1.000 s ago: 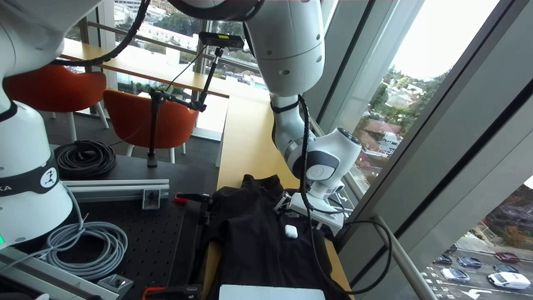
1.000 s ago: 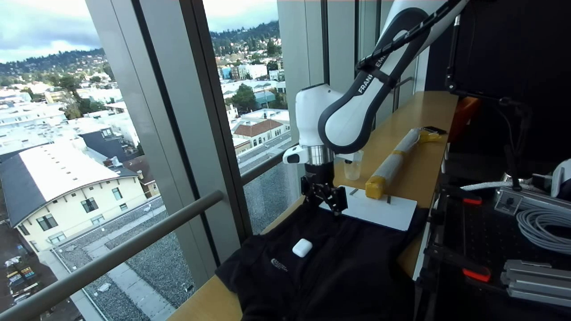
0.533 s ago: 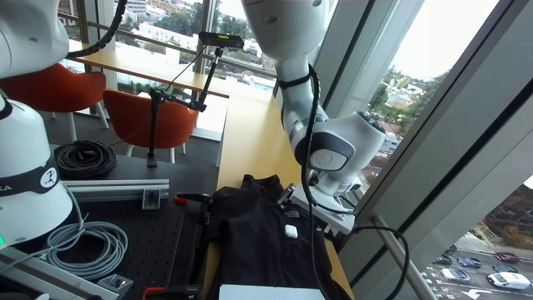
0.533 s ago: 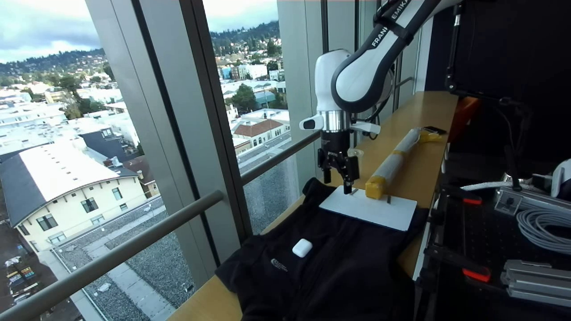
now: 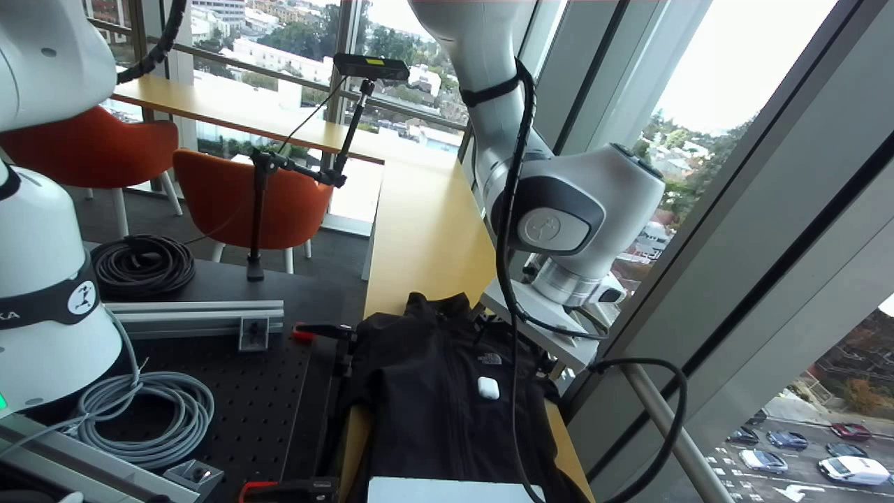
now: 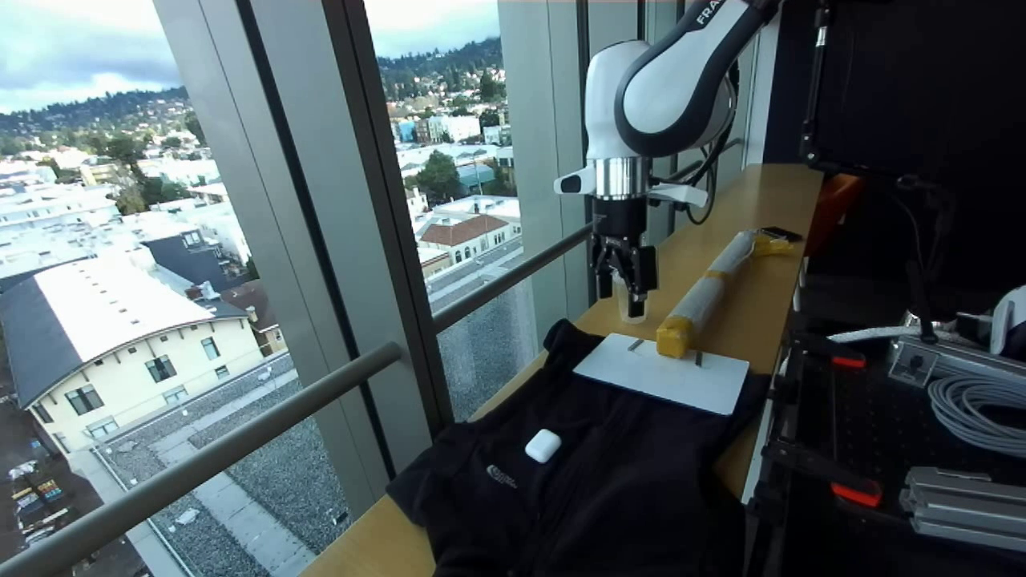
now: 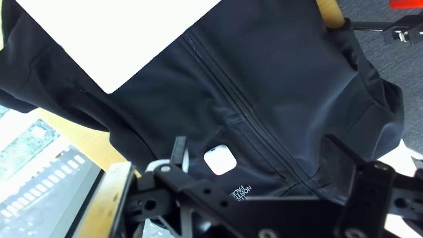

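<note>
Gripper (image 6: 621, 300) is hovering, fingers spread, above a black jacket (image 6: 621, 473) on which a white case (image 6: 543, 445) and white board (image 6: 661, 374) are lying apart.

In an exterior view, the bottom edge cuts off the jacket (image 6: 609, 497), and its logo (image 6: 502, 478) is too small to read. Near the jacket, the hand (image 6: 621, 303) partly hides a clear cup (image 6: 624, 301); well away from the jacket, a flat dark item (image 6: 779, 234) is too small to identify. In an exterior view the bottom edge cuts off the white board (image 5: 454, 490) lying on the jacket, as the top edge does in the wrist view.
</note>
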Robot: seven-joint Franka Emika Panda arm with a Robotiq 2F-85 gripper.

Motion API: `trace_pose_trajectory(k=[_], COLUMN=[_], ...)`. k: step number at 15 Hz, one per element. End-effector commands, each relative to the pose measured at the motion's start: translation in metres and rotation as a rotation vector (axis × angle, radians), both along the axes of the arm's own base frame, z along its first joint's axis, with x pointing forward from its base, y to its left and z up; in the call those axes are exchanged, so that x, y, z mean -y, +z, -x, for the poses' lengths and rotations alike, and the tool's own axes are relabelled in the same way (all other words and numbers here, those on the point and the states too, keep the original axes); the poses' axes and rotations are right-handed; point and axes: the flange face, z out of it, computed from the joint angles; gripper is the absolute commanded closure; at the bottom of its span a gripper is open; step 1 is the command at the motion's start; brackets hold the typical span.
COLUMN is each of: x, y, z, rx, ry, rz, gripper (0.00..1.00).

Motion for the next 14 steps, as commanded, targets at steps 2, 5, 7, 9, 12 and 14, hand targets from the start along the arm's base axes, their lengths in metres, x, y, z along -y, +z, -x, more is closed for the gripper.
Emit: trace_pose_trajectory(k=[2, 5, 7, 9, 12, 14], x=[-0.017, -0.03, -0.035, -0.039, -0.043, -0.047], y=[0.019, 0.024, 0.027, 0.028, 0.031, 0.031], z=[0.022, 0.032, 0.038, 0.042, 0.046, 0.048], rx=[-0.006, -0.01, -0.006, -0.006, 0.0, 0.0], ry=[-0.148, -0.224, -0.257, -0.285, -0.309, -0.317], rz=[0.001, 0.001, 0.008, 0.012, 0.017, 0.023], gripper=[0.0, 0.0, 0.0, 0.0, 0.0, 0.0])
